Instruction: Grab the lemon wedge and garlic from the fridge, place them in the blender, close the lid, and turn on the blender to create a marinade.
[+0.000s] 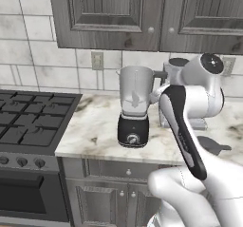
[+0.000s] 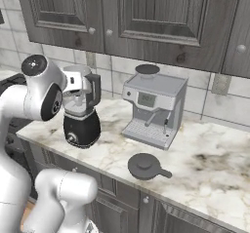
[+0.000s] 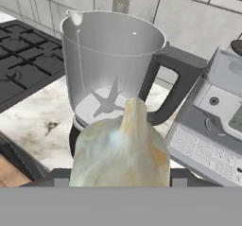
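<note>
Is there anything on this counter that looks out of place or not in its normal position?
Yes, one thing: the lid lies flat on the counter in front of the coffee machine, so the blender jar stands uncovered. The gripper holds the garlic beside it. Nothing looks spilled or damaged.

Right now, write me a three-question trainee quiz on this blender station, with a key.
1. True or false: the lid sits on the blender jar.
2. What is the end effector holding in the hand view? A) a lemon wedge B) a garlic bulb C) nothing
3. Fill in: in the right base view, the appliance to the right of the blender is a ____.

Key:
1. False; the lid lies on the counter in front of the coffee machine, and the jar's top is open.
2. B; the garlic bulb sits at the end effector, just short of the jar.
3. Coffee machine.
</note>
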Robot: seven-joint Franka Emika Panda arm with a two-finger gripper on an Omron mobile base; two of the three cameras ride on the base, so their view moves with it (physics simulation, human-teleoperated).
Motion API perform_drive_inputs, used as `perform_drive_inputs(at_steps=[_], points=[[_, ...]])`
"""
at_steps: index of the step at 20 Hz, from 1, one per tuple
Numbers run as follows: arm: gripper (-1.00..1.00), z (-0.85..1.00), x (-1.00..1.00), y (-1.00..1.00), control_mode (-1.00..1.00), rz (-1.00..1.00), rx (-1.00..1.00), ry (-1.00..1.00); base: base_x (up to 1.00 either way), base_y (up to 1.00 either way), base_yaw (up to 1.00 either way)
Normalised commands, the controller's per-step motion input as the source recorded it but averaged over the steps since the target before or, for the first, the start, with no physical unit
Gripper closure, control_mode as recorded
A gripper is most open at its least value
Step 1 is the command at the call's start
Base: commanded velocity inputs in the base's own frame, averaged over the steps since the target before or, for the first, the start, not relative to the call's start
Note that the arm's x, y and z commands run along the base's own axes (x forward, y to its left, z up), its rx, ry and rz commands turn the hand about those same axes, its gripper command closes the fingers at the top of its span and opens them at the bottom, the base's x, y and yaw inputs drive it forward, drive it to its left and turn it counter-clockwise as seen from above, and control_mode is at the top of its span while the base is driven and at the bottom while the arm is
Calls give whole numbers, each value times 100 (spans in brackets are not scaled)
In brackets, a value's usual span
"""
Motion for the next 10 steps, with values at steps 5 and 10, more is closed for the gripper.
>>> perform_drive_inputs(at_steps=[5,10], points=[[100,69,0,56,-100,-3,-11,-2,0,0,0],[100,17,12,30,-100,-12,-2,0,0,0,0]])
